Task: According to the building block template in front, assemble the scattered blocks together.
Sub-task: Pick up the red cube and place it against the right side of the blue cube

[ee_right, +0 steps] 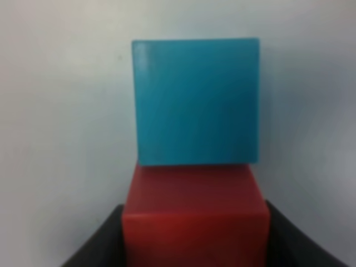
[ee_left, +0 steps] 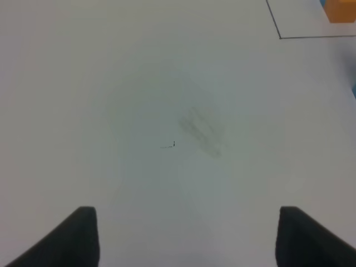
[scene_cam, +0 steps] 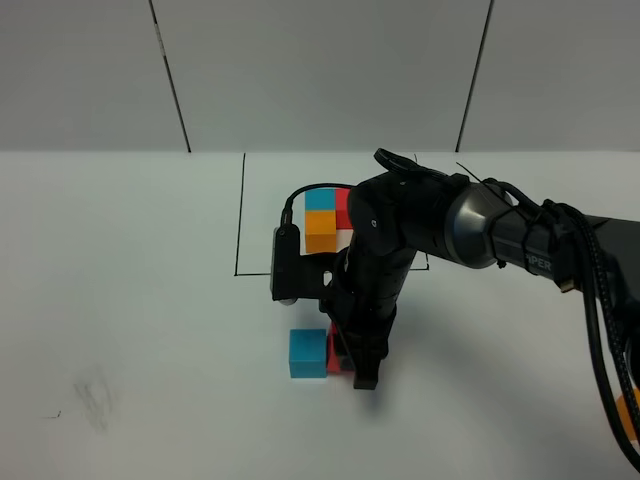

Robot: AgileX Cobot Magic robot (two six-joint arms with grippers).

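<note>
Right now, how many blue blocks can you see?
2. One blue block lies loose on the table, against the red block in the right gripper. The other is in the black-framed pattern behind, beside an orange block. The arm could hide more.

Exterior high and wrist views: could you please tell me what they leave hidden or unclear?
1. Template: exterior view, right arm hides most of its red cube.
2. Red block: right wrist view, blurred, lower part cut by the edge.
3. Orange block: exterior view, cut by the right edge, behind cables.
</note>
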